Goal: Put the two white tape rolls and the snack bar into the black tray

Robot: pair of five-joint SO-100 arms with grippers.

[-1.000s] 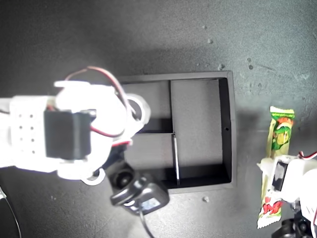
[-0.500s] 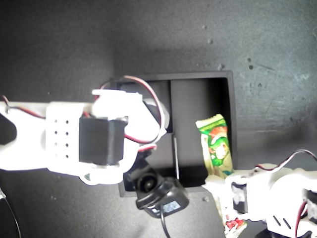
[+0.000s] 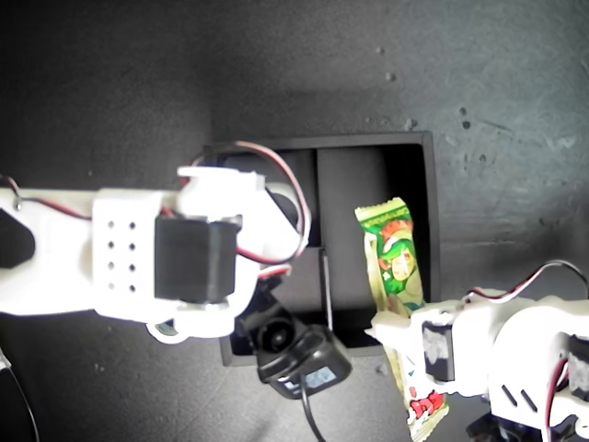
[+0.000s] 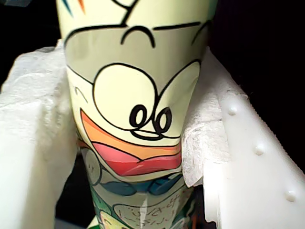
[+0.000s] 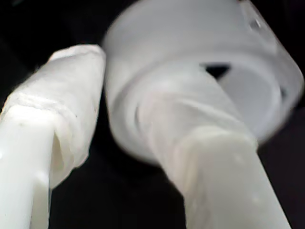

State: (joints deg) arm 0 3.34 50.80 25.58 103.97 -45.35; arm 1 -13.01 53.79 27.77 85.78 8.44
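Observation:
The snack bar [image 3: 394, 258], green and red print up, hangs tilted over the long compartment of the black tray [image 3: 322, 143]. Its lower end reaches past the tray's near wall. My first gripper [image 3: 400, 345] is shut on it at the exterior view's lower right. In the first wrist view the padded fingers [image 4: 33, 143] squeeze the snack bar [image 4: 138, 86]. My second arm [image 3: 166, 258] covers the tray's side at the exterior view's left and hides its jaws there. My second gripper [image 5: 133, 81] is shut on a white tape roll [image 5: 143, 52], one finger [image 5: 214, 157] through the roll's hole.
The second arm's black wrist camera [image 3: 294, 359] and its cable hang over the tray's near wall. Dark grey table [image 3: 506, 92] with small pale specks surrounds the tray.
My first gripper has carried the snack bar from the table at the exterior view's right to over the tray's long compartment. My second arm has moved rightward over the tray with the roll.

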